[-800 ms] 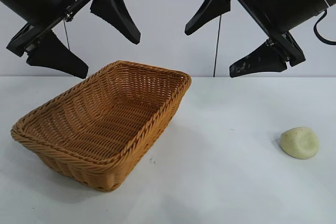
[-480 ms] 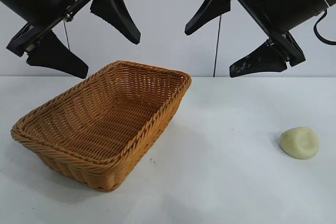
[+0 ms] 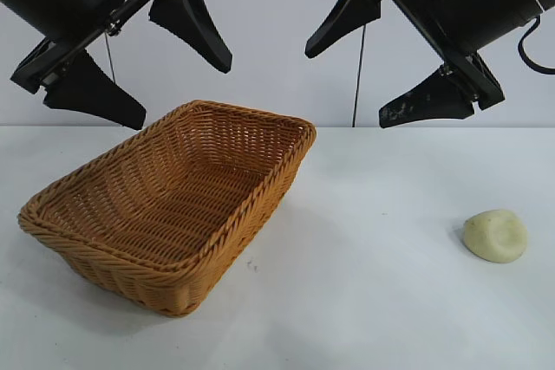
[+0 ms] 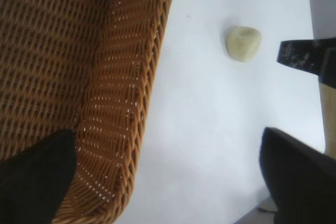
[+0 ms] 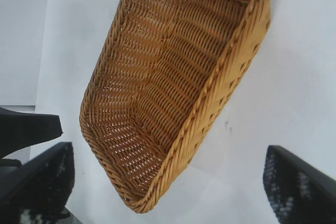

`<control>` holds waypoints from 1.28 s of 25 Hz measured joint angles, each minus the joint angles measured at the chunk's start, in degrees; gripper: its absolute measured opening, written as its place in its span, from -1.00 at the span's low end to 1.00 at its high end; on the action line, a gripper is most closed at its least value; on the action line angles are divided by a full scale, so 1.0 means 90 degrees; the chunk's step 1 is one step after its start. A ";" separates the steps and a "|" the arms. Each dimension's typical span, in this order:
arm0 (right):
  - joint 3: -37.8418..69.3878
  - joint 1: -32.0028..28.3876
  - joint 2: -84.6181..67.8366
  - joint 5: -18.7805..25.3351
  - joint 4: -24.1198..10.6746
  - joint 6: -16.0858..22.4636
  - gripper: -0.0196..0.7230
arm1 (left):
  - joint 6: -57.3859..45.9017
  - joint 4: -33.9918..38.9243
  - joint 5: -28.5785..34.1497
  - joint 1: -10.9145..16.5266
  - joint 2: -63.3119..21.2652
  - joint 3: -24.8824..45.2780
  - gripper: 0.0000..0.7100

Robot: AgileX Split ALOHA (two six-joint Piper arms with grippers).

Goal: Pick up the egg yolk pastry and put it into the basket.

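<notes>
The egg yolk pastry (image 3: 495, 236), a small pale cream lump with a dimple, lies on the white table at the right, well apart from the basket; it also shows in the left wrist view (image 4: 243, 43). The golden-brown wicker basket (image 3: 104, 249) stands at the left with nothing inside (image 5: 210, 114) (image 4: 152, 61). My left gripper (image 3: 178, 93) hangs open high above the basket's far end. My right gripper (image 3: 347, 84) hangs open high above the table's middle, up and to the left of the pastry. Neither holds anything.
The white table (image 3: 364, 301) runs to a white back wall. A thin dark cable (image 3: 357, 84) hangs down behind the right arm.
</notes>
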 joint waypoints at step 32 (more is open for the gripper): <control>0.0000 0.0000 0.0000 0.0000 -0.0006 0.0000 0.92 | -0.7819 0.4641 0.0824 -0.1028 -0.1317 0.0596 0.91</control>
